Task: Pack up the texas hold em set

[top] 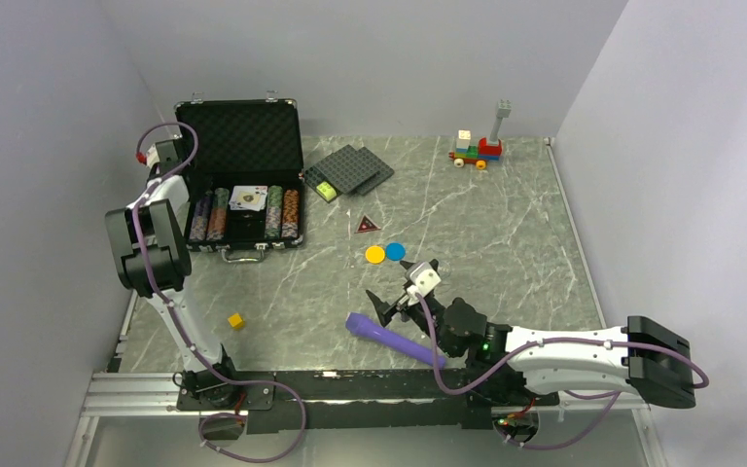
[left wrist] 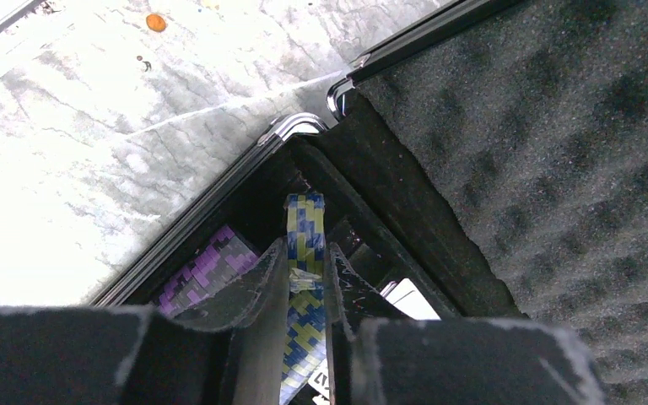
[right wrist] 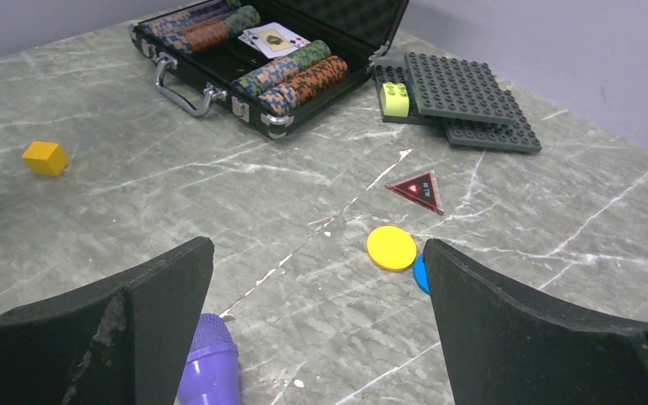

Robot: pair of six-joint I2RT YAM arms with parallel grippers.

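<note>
A: Left gripper (left wrist: 305, 249)?
B: Clamped on a blue-and-yellow chip stack (left wrist: 305, 215) in the case (top: 243, 136), near its hinge corner; stack's lower end hidden by the jaws.
A: Right gripper (right wrist: 317, 245)?
B: Spread wide, empty, right of the case; blue disc (right wrist: 420, 274) half-hidden behind one jaw, beside yellow disc (right wrist: 391, 248).

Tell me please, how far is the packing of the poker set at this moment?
Done: several chip stacks and the playing cards lie in the open case. In hand: the left gripper pinches a blue-and-yellow chip stack in its slot. Left: the yellow disc, blue disc and red triangle lie on the table, the right gripper open near them; the case is not closed.
</note>
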